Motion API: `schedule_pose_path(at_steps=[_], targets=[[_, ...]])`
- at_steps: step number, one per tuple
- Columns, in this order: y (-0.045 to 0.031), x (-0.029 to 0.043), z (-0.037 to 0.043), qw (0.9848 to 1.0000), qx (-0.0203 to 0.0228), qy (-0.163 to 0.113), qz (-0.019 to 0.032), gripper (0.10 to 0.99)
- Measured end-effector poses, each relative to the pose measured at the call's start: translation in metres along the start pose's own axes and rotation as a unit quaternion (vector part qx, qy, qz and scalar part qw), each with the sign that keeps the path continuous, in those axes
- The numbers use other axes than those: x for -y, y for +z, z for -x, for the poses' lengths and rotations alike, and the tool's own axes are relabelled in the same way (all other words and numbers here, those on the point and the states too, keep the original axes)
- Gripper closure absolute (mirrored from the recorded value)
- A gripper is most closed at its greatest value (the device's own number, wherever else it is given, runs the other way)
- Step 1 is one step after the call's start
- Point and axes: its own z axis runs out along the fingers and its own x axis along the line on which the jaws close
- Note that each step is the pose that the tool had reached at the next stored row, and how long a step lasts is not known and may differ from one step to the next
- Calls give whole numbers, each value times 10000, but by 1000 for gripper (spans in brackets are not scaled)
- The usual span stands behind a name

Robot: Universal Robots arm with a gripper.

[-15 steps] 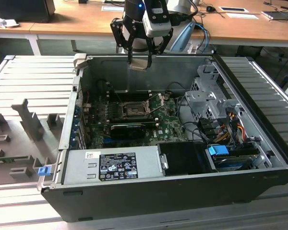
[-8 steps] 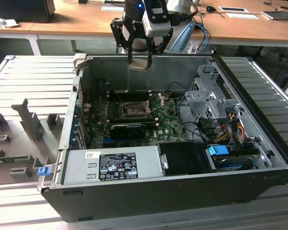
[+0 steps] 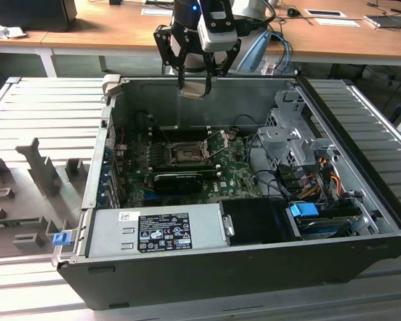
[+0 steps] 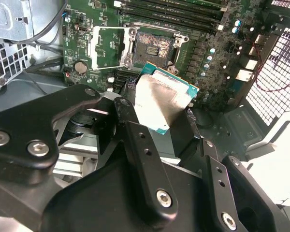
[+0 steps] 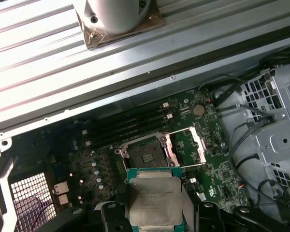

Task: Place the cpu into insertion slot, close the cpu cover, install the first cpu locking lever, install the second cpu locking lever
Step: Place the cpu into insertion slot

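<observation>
My gripper [image 3: 194, 85] hangs above the inside of the open computer case, shut on the cpu [image 3: 192, 92], a flat beige-silver square with a green edge. Both wrist views show the cpu [image 4: 159, 99] [image 5: 154, 203] clamped between the black fingers [image 4: 135, 140], well above the green motherboard [image 3: 230, 170]. The insertion slot [image 3: 185, 155] [image 4: 152, 43] [image 5: 145, 155] lies bare with its dark centre showing. Beside it the cpu cover [image 4: 108, 46] [image 5: 186, 147] is swung open, and thin locking levers [image 3: 215, 142] stand raised.
A long black card [image 3: 177, 179] lies just in front of the slot. A grey power supply [image 3: 154, 231] fills the case front; a drive cage [image 3: 287, 134] and cables [image 3: 321, 174] sit at the exterior view's right. Memory slots [image 5: 125, 128] run behind the socket.
</observation>
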Motion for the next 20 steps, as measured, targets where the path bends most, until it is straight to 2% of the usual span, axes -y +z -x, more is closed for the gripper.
schedule_pose_path(at_steps=[20], targets=[[3,0,0,9998,19,207,4,557]])
